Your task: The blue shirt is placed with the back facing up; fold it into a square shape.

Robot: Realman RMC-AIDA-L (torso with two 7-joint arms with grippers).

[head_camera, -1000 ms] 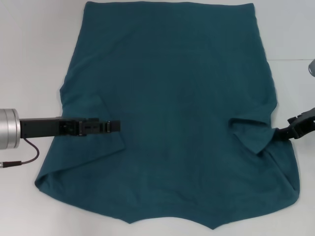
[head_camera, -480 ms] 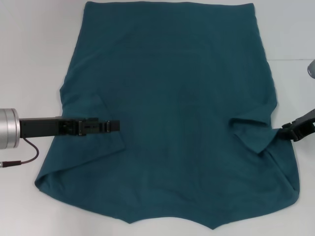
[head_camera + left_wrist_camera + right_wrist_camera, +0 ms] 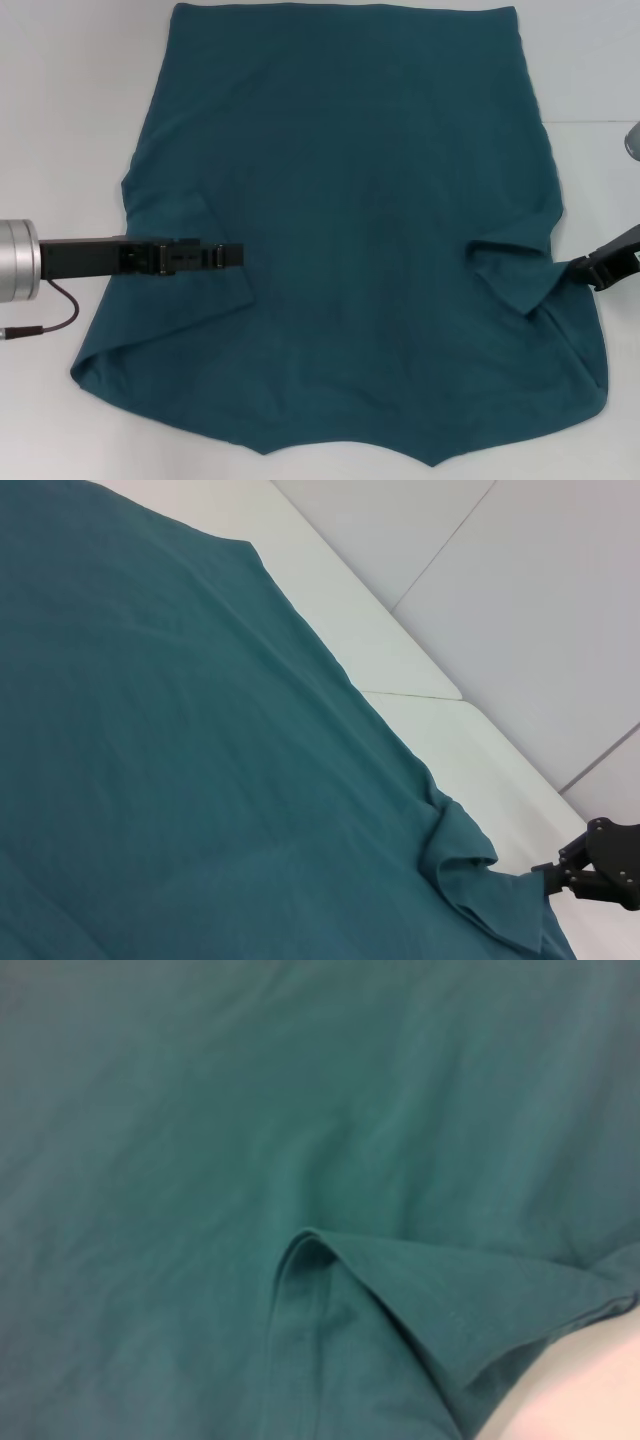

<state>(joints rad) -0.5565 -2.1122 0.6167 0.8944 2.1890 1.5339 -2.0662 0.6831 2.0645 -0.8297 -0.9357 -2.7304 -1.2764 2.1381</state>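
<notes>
Shirt [image 3: 350, 200] lies spread flat on the white table [image 3: 60, 120], both sleeves folded inward. Left gripper [image 3: 232, 256] hovers over the folded left sleeve, fingers wide open. Right gripper [image 3: 583, 270] sits at the shirt's right edge beside the folded sleeve; its fingers are nearly closed.

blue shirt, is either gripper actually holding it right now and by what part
Yes, the right one, by the edge of the right sleeve. The left gripper lies over the folded-in left sleeve of the blue shirt; the right gripper sits at the right sleeve's edge. The left wrist view shows fabric between its fingers.
</notes>
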